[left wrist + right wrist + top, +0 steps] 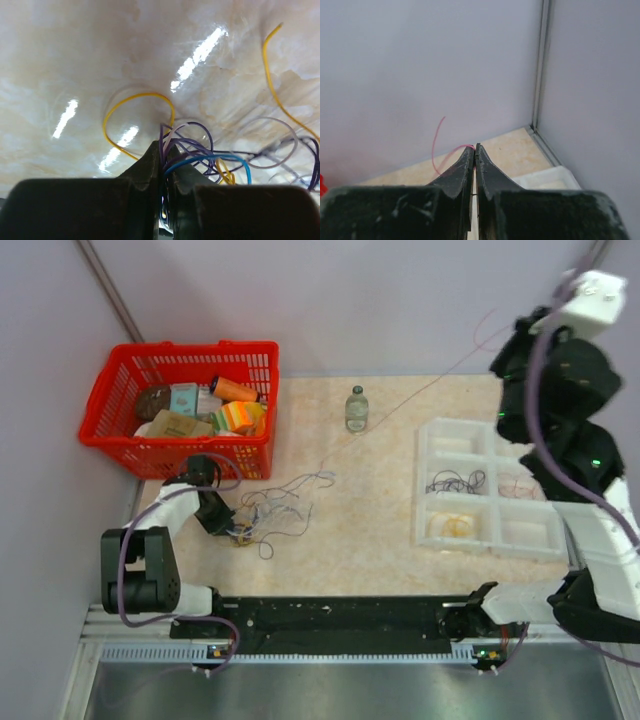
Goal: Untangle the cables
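The cables (268,512) lie as a loose tangle of purple, blue and yellow threads on the table left of centre. My left gripper (162,146) is down at the tangle's left edge, shut on a small bunch of purple and blue strands (186,152). A yellow loop (131,102) lies just beyond the fingertips. My right gripper (475,146) is raised high at the back right and shut on a thin red cable (438,145). That red cable (420,390) runs as a taut line down to the tangle.
A white compartment tray (440,438) at the right holds separated dark (455,482) and yellow (452,526) loops. A red basket (180,445) of groceries stands at the back left, close to the left arm. A small bottle (356,408) stands at the back centre.
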`<state>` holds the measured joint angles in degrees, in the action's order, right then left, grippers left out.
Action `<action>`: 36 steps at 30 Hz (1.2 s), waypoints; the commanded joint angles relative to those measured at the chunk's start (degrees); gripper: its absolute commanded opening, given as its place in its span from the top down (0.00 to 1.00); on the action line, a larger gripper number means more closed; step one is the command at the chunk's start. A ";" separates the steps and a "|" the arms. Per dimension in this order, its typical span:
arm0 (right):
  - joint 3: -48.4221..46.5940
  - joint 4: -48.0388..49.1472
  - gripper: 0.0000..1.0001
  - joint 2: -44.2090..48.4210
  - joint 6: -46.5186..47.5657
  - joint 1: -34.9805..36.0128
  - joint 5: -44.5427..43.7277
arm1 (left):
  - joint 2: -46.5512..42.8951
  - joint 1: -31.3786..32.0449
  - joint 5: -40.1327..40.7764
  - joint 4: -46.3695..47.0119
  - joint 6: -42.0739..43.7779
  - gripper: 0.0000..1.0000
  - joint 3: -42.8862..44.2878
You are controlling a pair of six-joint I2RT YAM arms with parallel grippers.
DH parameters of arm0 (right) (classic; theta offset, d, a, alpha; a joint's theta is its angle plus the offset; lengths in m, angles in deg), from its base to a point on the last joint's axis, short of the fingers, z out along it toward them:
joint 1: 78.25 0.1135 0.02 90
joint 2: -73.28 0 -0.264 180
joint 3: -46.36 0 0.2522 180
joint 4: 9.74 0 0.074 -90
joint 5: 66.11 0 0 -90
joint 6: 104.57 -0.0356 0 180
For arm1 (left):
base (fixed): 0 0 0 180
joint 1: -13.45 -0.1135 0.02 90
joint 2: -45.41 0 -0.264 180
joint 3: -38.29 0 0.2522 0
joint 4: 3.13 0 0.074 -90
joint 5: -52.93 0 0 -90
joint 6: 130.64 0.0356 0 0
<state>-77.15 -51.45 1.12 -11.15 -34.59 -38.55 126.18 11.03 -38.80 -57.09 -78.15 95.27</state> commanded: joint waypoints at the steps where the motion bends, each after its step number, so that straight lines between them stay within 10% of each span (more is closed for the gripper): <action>1: -15.10 1.40 1.00 1.24 5.27 -0.94 1.70 | -1.50 -0.05 5.00 -0.58 1.66 1.00 0.55; 9: -27.27 12.13 1.00 -4.74 19.26 -0.86 3.19 | 0.35 -0.05 3.49 -0.48 1.13 1.00 0.81; 18: -11.73 16.70 1.00 -0.62 23.66 -8.75 -1.29 | -1.85 0.66 -4.14 -1.54 5.87 1.00 3.71; 28: -5.38 -4.30 1.00 -0.96 4.42 -23.79 0.02 | -6.24 1.98 -7.66 0.74 10.89 1.00 2.57; 36: -26.02 -11.79 1.00 -6.85 7.99 -25.64 -2.51 | -5.63 2.06 -8.19 1.01 11.50 1.00 3.36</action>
<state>-94.18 -61.07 -5.53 -5.22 -58.96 -39.09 121.27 12.80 -45.86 -57.95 -68.12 97.28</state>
